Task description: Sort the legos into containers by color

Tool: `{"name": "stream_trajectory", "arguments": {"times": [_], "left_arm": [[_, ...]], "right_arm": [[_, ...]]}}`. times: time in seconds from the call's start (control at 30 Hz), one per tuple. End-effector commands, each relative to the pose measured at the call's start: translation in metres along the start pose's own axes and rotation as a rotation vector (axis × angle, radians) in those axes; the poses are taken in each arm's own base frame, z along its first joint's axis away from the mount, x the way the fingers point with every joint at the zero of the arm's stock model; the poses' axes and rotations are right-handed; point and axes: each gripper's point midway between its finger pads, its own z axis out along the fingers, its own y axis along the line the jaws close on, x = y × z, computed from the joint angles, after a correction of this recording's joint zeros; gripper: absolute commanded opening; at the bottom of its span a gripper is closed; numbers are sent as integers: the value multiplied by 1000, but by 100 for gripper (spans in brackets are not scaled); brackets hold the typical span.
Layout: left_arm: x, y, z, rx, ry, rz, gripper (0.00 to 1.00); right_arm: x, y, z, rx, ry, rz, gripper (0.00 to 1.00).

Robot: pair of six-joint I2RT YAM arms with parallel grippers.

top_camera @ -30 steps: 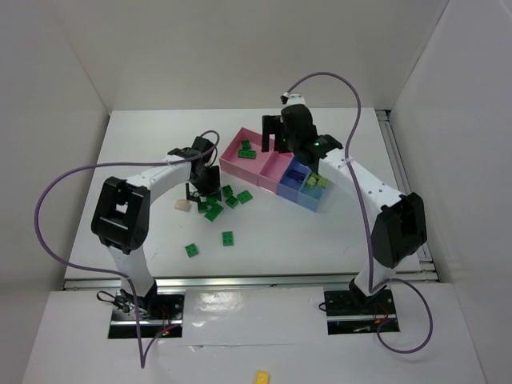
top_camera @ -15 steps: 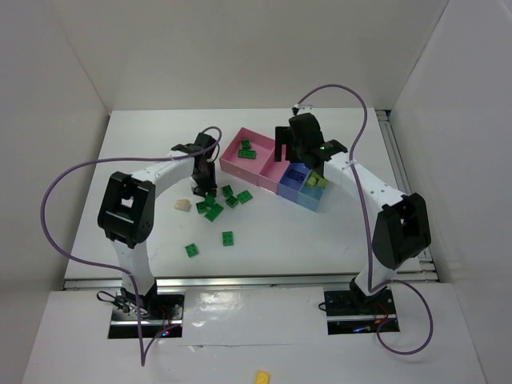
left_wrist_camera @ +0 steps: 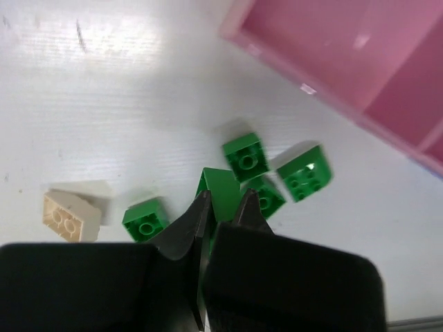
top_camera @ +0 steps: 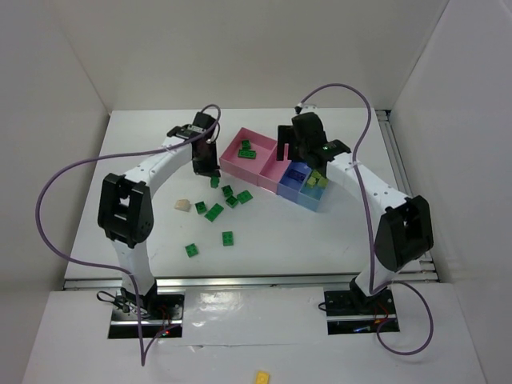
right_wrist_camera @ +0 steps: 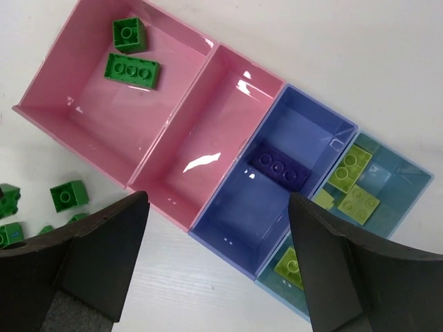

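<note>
1. A green brick (left_wrist_camera: 220, 188) is pinched at the tips of the left gripper (left_wrist_camera: 223, 204). The jaws are clamped on it, and it is held above the table (left_wrist_camera: 104, 104).
2. Loose green bricks (left_wrist_camera: 244, 155) lie below that gripper: one just ahead of the tips, one ahead to the right, one half hidden by the right finger, and one close beside the left finger.
3. A cream brick (left_wrist_camera: 68, 216) sits farther out to the left of the fingers, apart from the green ones.
4. The large pink box (left_wrist_camera: 332, 48) is ahead and to the right of the left gripper.
5. The right gripper (right_wrist_camera: 218, 207) hangs over the joined boxes with its fingers spread wide and nothing between them.
6. Ahead and to its left, the large pink box holds two green bricks (right_wrist_camera: 132, 70).
7. The small pink box (right_wrist_camera: 221, 117) lies just ahead of the gap between the fingers.
8. Ahead to the right is the dark blue box (right_wrist_camera: 304, 131) with a purple brick (right_wrist_camera: 279, 168) in it, and beyond that the pale blue box (right_wrist_camera: 387, 173) holds yellow-green bricks (right_wrist_camera: 349, 169).
9. From overhead, two stray green bricks (top_camera: 228, 238) lie well behind the left gripper, toward the arm bases.
</note>
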Motion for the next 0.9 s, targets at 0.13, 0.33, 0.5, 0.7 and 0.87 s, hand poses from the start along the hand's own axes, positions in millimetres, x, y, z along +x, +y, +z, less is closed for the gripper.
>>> {"name": "stream_trajectory", "arguments": {"times": [0.13,0.33,0.5,0.7,0.87], "left_arm": [[-67,-61,-48,235,-124,-33,0],[-106,-100,-36,354,-147,-60,1],[-122,-115,-15,391,-150,-66,39],[-125,-101,-46,341,-205,-30,91],[-107,-52,-76,192,-228,-60,91]], "right_arm": [[-1,-2,-27,-29,-25,37,88],[61,44,-45,-186,91,-8,90],[130,118,-70,-381,178,-67,95],[171,184,-78,-494,231,-192,98],[206,222,-65,-527,294,-269,98]]}}
